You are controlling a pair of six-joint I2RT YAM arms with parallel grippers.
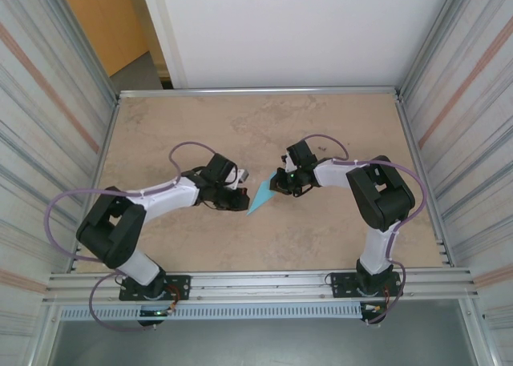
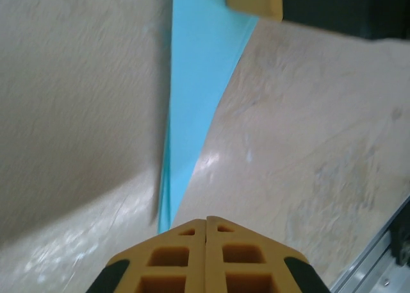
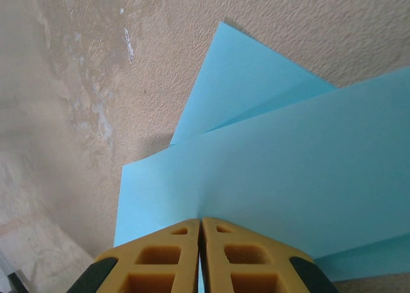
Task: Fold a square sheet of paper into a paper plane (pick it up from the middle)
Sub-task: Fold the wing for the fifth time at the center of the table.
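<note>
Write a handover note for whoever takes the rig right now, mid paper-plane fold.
Left gripper: shut, its tips over the narrow end of the folded paper. I cannot tell if it pinches the paper.
Right gripper: shut on the paper's wider end, with layers fanning out from its tips.
Paper: between the two grippers, near the middle of the table, light blue.
Done: first folds, giving a pointed, layered shape.
Left: the remaining folds. It is not yet a finished narrow dart.
</note>
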